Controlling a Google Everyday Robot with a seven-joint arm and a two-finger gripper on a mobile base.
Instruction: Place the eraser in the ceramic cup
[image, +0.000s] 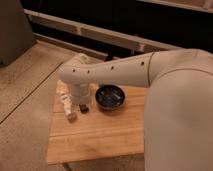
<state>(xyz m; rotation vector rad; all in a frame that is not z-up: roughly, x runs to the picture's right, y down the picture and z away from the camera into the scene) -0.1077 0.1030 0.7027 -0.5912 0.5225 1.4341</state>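
The eraser (84, 108) is a small black block lying on the wooden board (100, 135), just left of the dark bowl. My gripper (80, 99) hangs down from the white arm (115, 72) that reaches in from the right. It sits directly above and slightly behind the eraser, well above the board. The ceramic cup is hidden, possibly behind the arm and wrist.
A wide dark glossy bowl (110, 96) stands on the board right of the eraser. A longer pale box (67, 106) with printed marks lies left of it. The board rests on a speckled floor (25, 100). A dark rail runs along the back.
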